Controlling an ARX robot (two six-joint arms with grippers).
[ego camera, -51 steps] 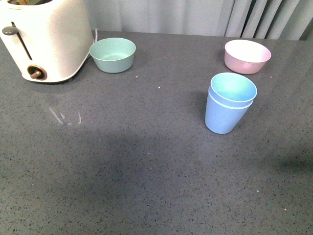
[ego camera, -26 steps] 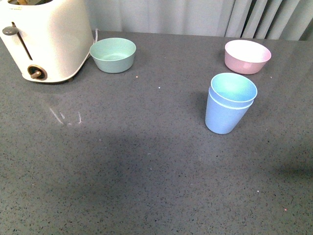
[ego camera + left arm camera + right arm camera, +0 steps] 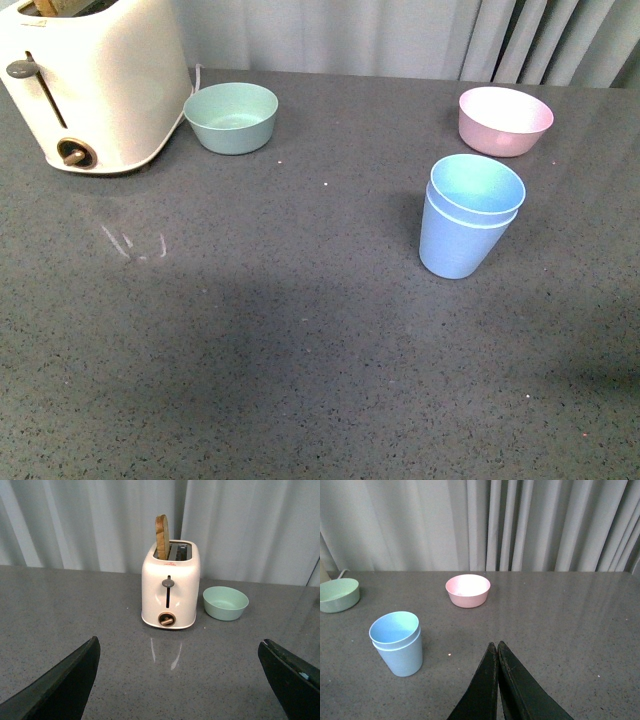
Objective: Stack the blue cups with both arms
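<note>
The two blue cups (image 3: 465,222) stand upright on the grey table, one nested inside the other, right of centre in the front view. They also show in the right wrist view (image 3: 397,642). Neither arm shows in the front view. My right gripper (image 3: 496,645) is shut and empty, fingers together, back from the cups and apart from them. My left gripper (image 3: 179,647) is open and empty, jaws spread wide, facing the toaster; the cups are out of that view.
A white toaster (image 3: 85,85) with a slice of bread (image 3: 161,537) stands at the back left. A mint-green bowl (image 3: 231,117) sits beside it. A pink bowl (image 3: 505,120) sits behind the cups. Grey curtains hang behind the table.
The front view has shifted slightly, so everything sits a little lower in the picture. The stacked cups and bowls keep their places on the table.
</note>
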